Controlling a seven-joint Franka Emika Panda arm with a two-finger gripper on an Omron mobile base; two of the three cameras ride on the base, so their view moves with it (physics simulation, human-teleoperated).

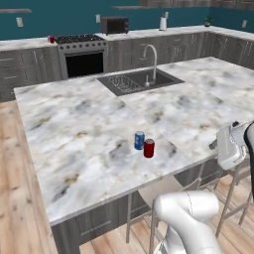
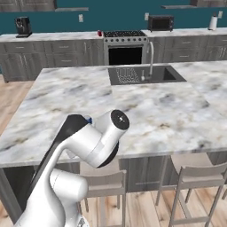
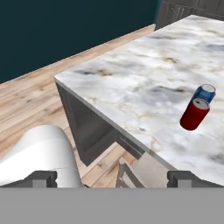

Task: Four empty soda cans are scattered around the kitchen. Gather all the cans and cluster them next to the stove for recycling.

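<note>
A kitchen with teal walls and grey cabinets surrounds a marble island worktop [image 1: 89, 124], which has a sink [image 1: 139, 82] set into its far side. On the worktop, on the near side from the sink and close to the front edge, a red can [image 1: 149, 148] and a blue can [image 1: 139, 140] stand upright just beside each other; whether they touch is not clear. In the right base view the arm's elbow covers that spot, and only a sliver of blue peeks out beside it. In the hand view the same pair appears tilted, the blue can partly hidden behind the red one. Far beyond the sink, against the back wall, is the stove [image 1: 82, 54]; a small red thing [image 1: 51, 39] stands on the back counter just left of it, too small to say for certain that it is a can. A microwave [image 1: 114, 25] sits on the counter to the stove's right. The fingers [image 3: 112, 178] are spread wide apart with nothing between them, hanging off the worktop's edge, over the wooden floor and a stool [image 3: 140, 170] whose seat is cut off at the bottom of the hand view. They are well apart from the two cans. The hand's white body is cut off by the right edge of the left base view.
</note>
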